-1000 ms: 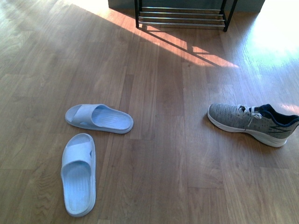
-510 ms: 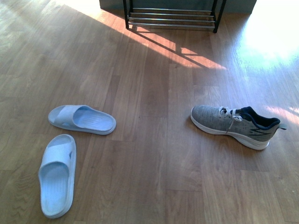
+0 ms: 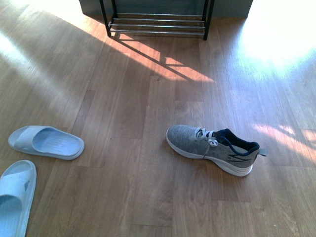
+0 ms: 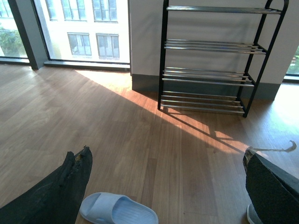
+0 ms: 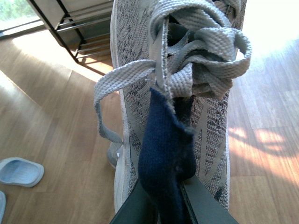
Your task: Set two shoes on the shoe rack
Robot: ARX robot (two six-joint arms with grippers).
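Observation:
My right gripper point(image 5: 163, 189) is shut on the navy tongue of a grey sneaker point(image 5: 187, 70), which hangs in front of the right wrist camera with its laces loose. A second grey sneaker point(image 3: 212, 148) lies on the floor right of centre, toe pointing left. Two pale blue slides point(image 3: 45, 142) point(image 3: 14, 197) lie at the left. The shoe rack point(image 3: 157, 24) stands against the far wall; the left wrist view shows its silver-rod tiers point(image 4: 210, 60) bare. My left gripper point(image 4: 170, 186) is open over the floor, above one slide point(image 4: 119, 212). Neither arm shows in the front view.
Wooden plank floor point(image 3: 123, 98) runs from the shoes to the rack, with bright sun patches point(image 3: 276, 34) at the right. Tall windows point(image 4: 84, 32) and a dark frame post point(image 4: 23, 32) stand left of the rack.
In the front view the slides, the floor sneaker and the rack have all slid leftward across the picture. The slides and the floor sneaker keep their spacing.

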